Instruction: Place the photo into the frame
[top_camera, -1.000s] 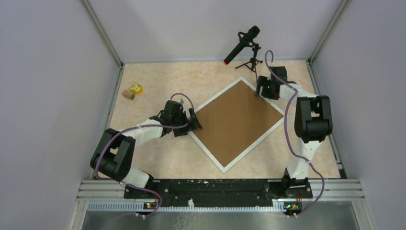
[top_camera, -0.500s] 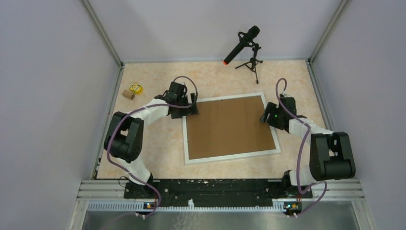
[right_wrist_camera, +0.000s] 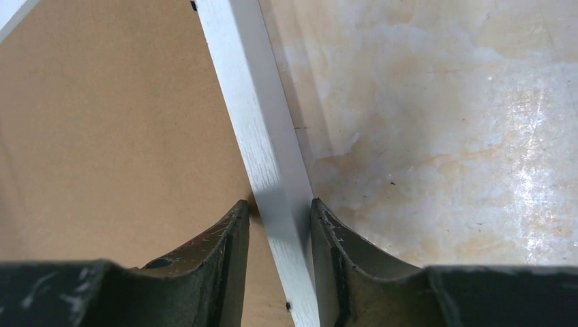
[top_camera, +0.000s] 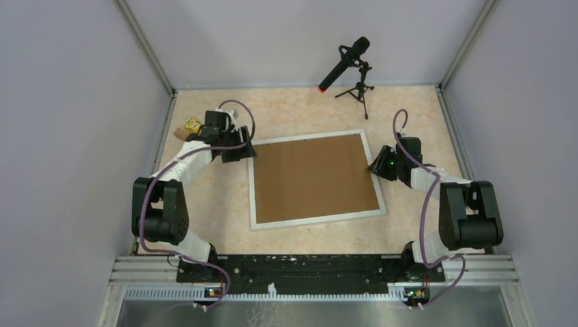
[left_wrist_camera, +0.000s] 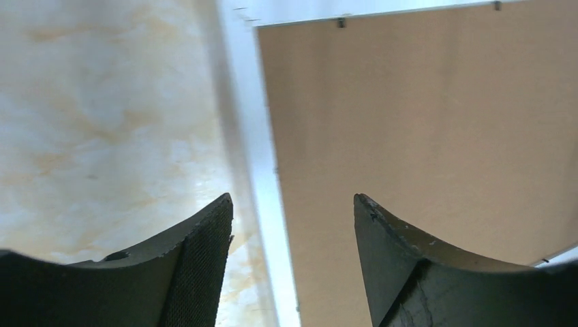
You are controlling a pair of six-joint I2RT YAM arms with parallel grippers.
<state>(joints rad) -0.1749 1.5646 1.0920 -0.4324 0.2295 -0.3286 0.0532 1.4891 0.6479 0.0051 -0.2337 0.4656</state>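
White frame [top_camera: 317, 219] lies face down on the table [top_camera: 286, 109] with its brown backing board [top_camera: 313, 177] facing up; the photo is not visible. A second ago the frame sat cornerwise like a diamond. Now its sides run nearly square to the table, which probably makes the back easier to work on. The right gripper [right_wrist_camera: 279, 204] pinches the right-hand moulding. The left gripper [left_wrist_camera: 293, 204] hovers above the edge by the far left corner, fingers apart, not gripping.
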